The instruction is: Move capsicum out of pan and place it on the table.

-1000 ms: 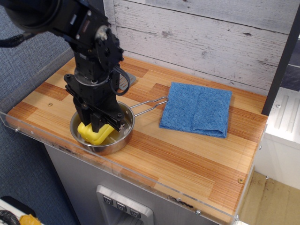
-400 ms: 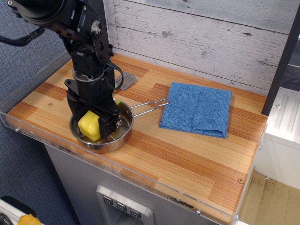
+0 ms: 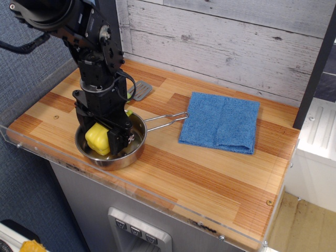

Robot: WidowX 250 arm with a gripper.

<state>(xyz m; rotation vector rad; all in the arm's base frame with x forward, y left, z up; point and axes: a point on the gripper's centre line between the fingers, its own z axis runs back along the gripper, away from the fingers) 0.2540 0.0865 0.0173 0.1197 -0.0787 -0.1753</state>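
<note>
Capsicum [image 3: 97, 138], glossy lobed yellow, clamped in the hand [image 3: 105, 140] over shiny round pan [image 3: 128, 155].

The arm [image 3: 89, 47] is matte black and blocky, with rounded joint housings and small silver screws. A black cable loops beside it. Its end effector [image 3: 107, 137] is black too.

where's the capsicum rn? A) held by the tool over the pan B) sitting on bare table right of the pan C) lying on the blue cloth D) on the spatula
A: the tool is shut on the yellow capsicum, which sits within the pan rim, not on the table.
</note>
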